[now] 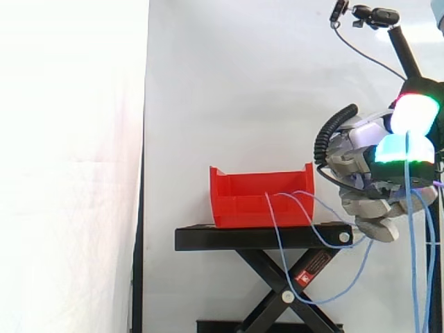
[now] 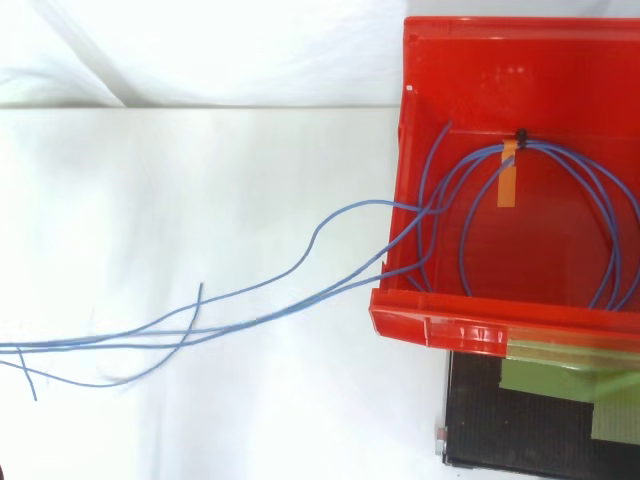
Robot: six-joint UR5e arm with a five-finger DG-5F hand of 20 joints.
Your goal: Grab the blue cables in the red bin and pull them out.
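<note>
Red bin (image 2: 440, 330) holds looped blue cables (image 2: 461, 250), trailing out.

A white curtain (image 1: 229, 83) hung behind the work, far brighter to the left of a dark vertical seam. A black stand (image 1: 263, 237) on crossed legs stood before it. From above, a white cloth (image 2: 180, 200) lay spread out, creased along its far edge.
</note>
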